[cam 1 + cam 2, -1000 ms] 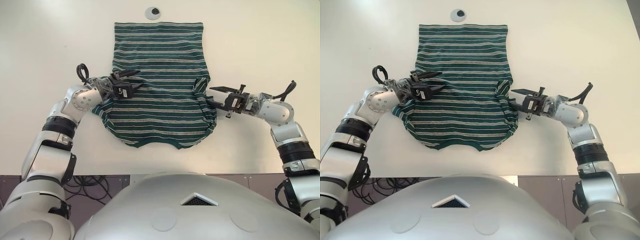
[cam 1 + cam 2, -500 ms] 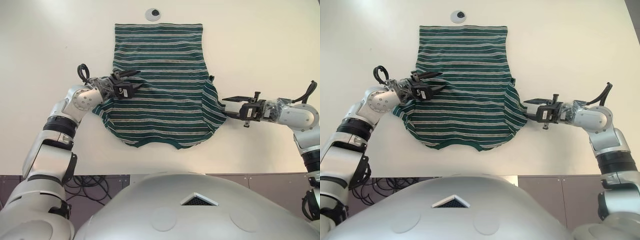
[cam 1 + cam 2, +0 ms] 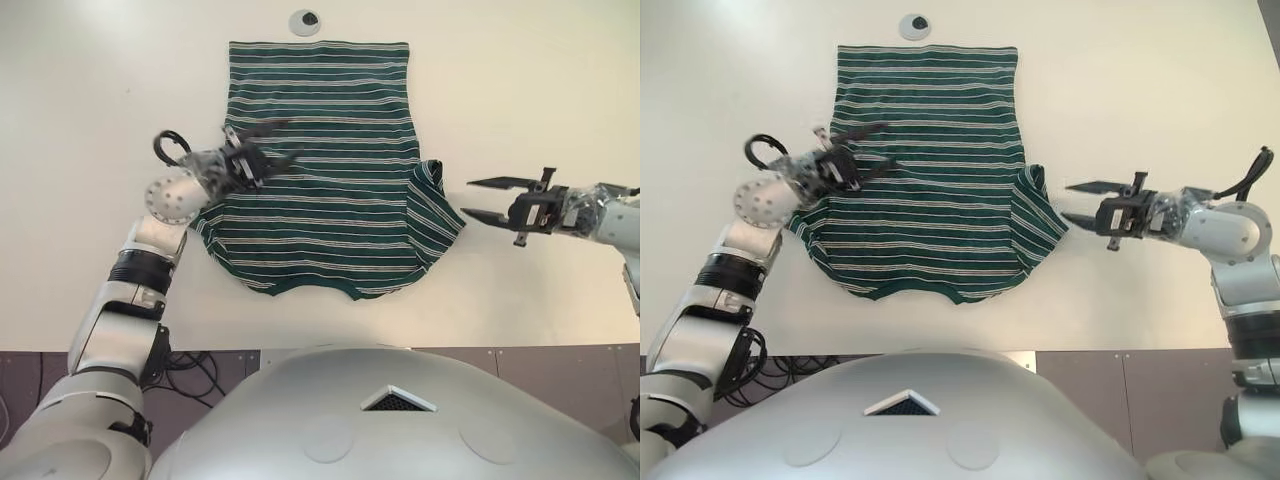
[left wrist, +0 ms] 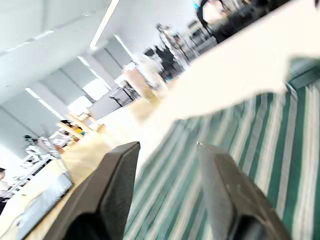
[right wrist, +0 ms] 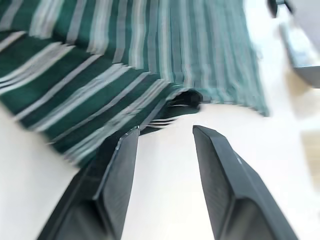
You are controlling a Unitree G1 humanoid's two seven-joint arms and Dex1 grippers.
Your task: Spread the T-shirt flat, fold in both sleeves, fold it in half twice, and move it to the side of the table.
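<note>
Dark green white-striped T-shirt [image 3: 320,200] lies flat mid-way across the white table [image 3: 100,80]. Its long axis runs from near edge to far edge, neckline toward the near edge and hem toward the far one, where a small round white disc [image 3: 305,22] sits just past it. Right sleeve [image 3: 437,200] is fanned out toward the table's right edge. Right gripper [image 3: 468,197] is over bare table just beside that sleeve's tip, not touching, jaws spread and empty, pointing straight at it. Left gripper [image 3: 285,142] hangs over the shirt's left half, also spread with nothing in it. I read spreading as about done and the sleeve fold as next. The right arm is clearly nearer that sleeve, and the cloth lies straight ahead of its fingers, toward the table's middle.
</note>
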